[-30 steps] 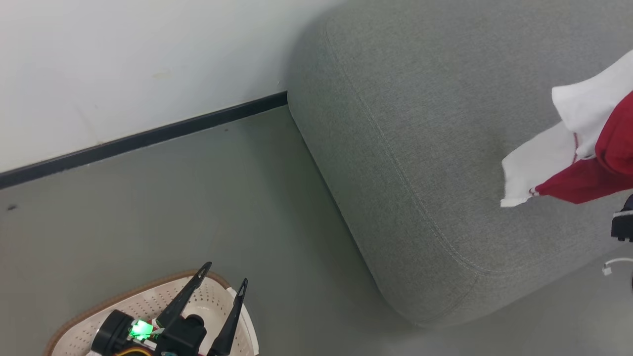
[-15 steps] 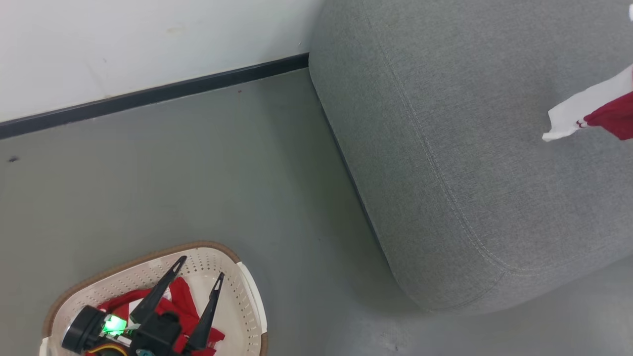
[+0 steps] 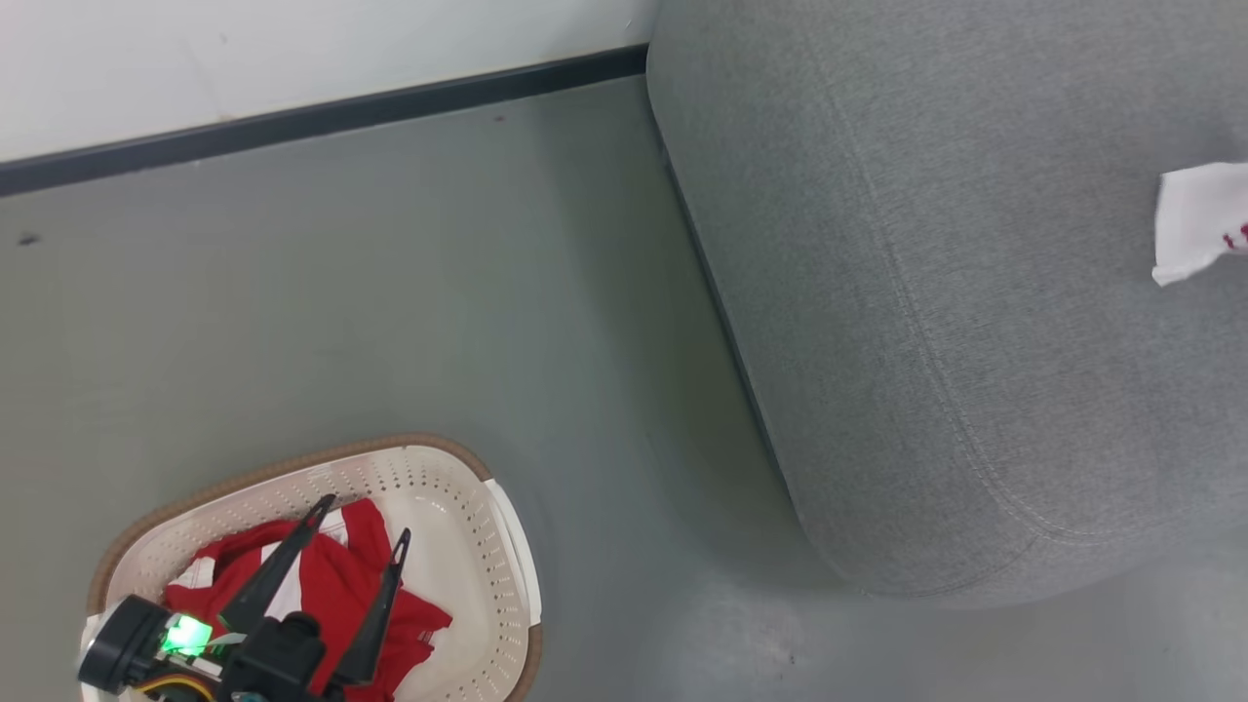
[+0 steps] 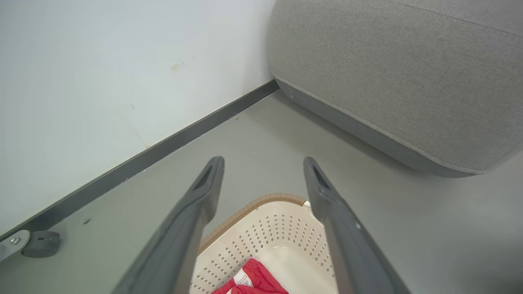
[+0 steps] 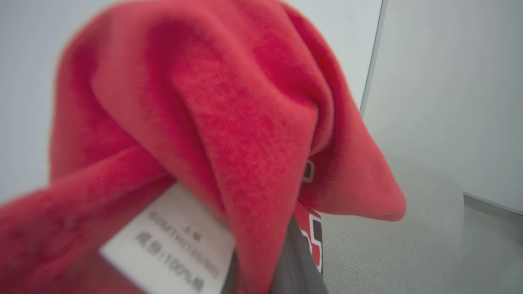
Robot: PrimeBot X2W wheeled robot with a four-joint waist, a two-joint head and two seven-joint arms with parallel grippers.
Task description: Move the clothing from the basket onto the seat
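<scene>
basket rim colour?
Brown. The rim shows best in the head view.

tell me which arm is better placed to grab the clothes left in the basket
Left. The left gripper hangs open right above the basket and the red clothing in it; the right gripper is shut on another red garment.

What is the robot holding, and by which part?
Right gripper: a red garment, pinched in bunched cloth by its tag. Left gripper: open, empty.
</scene>
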